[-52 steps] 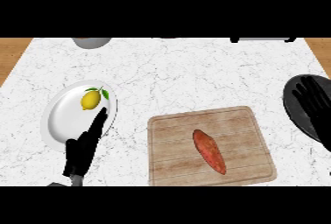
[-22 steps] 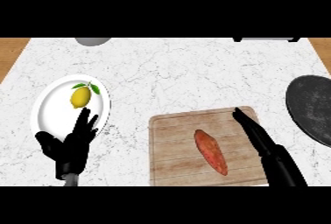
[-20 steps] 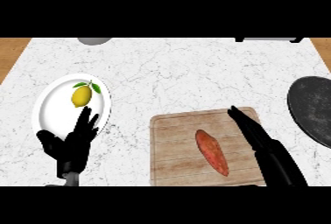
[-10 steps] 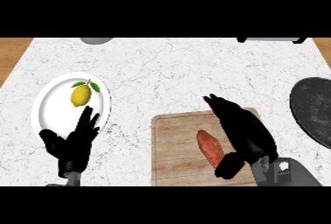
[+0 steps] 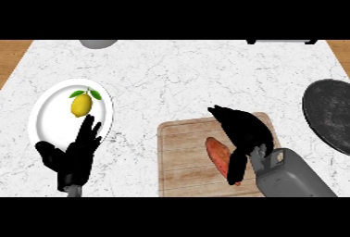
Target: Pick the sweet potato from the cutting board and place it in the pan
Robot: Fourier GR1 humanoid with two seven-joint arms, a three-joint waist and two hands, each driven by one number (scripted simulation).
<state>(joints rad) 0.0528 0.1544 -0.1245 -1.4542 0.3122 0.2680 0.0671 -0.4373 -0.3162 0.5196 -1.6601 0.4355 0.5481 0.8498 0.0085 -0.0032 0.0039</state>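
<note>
Head view: right hand [image 5: 242, 132] arches over sweet potato [image 5: 216, 155] on cutting board [image 5: 183, 152], 5 o'clock; fingers half-open, nothing gripped yet. Left hand [image 5: 71, 156] rests open, 8 o'clock. Risk: the tapered potato may squirt sideways as the fingers close. Pan [image 5: 331, 115] at 3 o'clock.

The left robot hand [image 5: 71, 156] and right robot hand [image 5: 244, 132] are black, on grey forearms [image 5: 290, 178].

Left hand [image 5: 71, 157] rests open, upright; right hand [image 5: 242, 132] arches palm-down, grip unclear.
</note>
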